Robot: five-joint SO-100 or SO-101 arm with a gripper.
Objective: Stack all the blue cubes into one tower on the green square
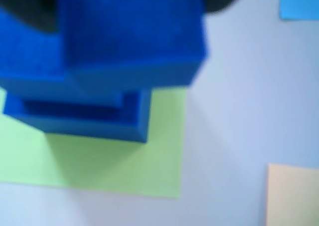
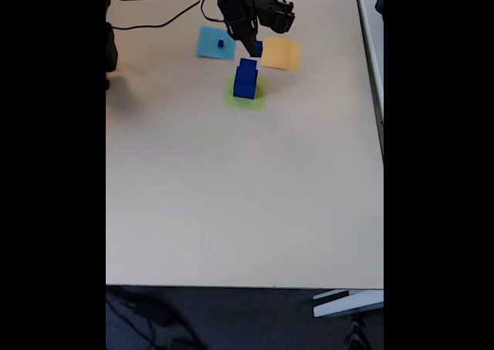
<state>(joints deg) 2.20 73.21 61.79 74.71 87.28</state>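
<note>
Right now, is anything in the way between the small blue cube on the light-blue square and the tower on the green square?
Nothing visible lies between the small cube and the tower; the pincer hangs beside that path.

blue cubes blurred, cropped at top, green square partly covered

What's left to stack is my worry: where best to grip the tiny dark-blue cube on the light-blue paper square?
Probably from above, pinching two opposite side faces of the tiny dark-blue cube: it sits alone on the light-blue paper square.
</note>
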